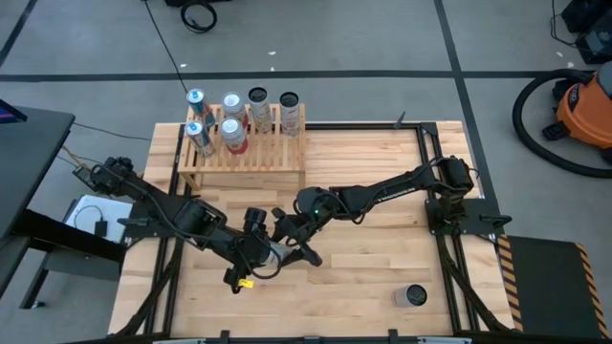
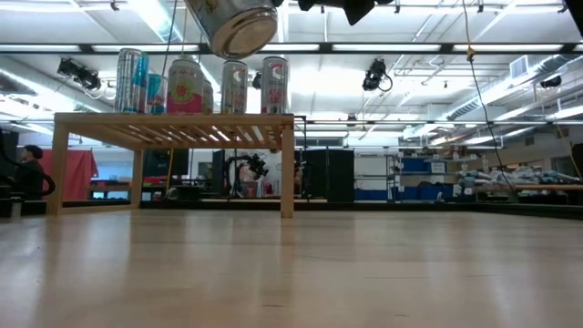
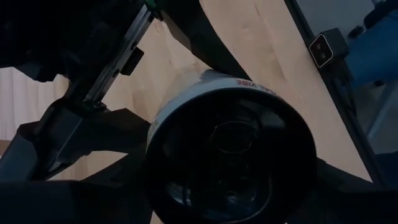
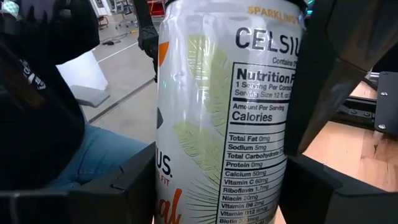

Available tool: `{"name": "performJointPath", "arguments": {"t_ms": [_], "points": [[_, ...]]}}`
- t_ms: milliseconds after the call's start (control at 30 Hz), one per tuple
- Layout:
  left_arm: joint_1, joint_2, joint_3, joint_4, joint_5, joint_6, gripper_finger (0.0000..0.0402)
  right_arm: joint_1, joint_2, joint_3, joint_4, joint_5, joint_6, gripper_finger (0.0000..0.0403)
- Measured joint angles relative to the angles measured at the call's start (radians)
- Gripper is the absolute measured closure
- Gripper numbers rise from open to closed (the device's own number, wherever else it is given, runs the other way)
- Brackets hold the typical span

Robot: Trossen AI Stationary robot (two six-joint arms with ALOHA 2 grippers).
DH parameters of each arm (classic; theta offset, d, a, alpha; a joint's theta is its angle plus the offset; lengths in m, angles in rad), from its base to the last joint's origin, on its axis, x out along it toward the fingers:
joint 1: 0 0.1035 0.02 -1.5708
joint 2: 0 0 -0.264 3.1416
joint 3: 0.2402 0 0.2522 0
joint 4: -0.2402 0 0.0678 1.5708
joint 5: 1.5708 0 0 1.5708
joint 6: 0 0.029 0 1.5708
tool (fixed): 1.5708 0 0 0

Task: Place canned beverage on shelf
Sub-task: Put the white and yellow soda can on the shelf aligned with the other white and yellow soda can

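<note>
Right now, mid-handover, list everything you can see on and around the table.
table: one, light wood, under both arms
shelf: one, light wood slats, table's back left
shelf cans: six, silver with blue, pink or white, upright on the shelf
held can: one, white and silver, tilted in the air over the table's middle front
loose can: one, dark top, upright at the table's front right
vacuum cleaner: one, orange, on the floor beyond the right side
person: one, dark top, blue trousers, seen in the right wrist view
left gripper: dark, jaws shut on the held can
right gripper: dark, around the held can
</note>
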Motion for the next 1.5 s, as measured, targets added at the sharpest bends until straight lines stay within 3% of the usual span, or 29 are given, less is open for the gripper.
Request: {"name": "performJointPath", "arguments": {"t_ms": [333,500,733,833,1033,1233,1500], "points": [[0.000,0.000,0.000,-0.003,-0.004,-0.019,0.0091,0.003,0.000,0.000,0.010,0.034,0.025,0.0140],[-0.001,0.000,0.009,-0.031,-0.007,-0.046,0.0086,0.010,0.000,0.000,0.011,0.057,0.059,0.0140],[0.003,0.001,0.152,-0.213,-0.007,-0.175,0.0086,0.037,-0.031,0.003,0.029,0.178,0.057,0.0140],[-0.020,0.000,0.219,-0.219,-0.013,-0.180,0.0086,0.043,-0.047,0.002,0.023,0.194,0.045,0.0141],[-0.046,-0.002,0.310,-0.335,-0.030,-0.213,0.0086,0.043,-0.065,-0.003,0.039,0.359,-0.061,0.0141],[-0.068,-0.047,0.335,-0.527,-0.178,-0.396,0.0086,0.011,-0.072,0.000,0.162,0.485,-0.136,0.0141],[-0.069,-0.102,0.335,-0.575,-0.227,-0.455,0.0086,-0.056,-0.068,0.000,0.251,0.627,-0.185,0.0139]]}}
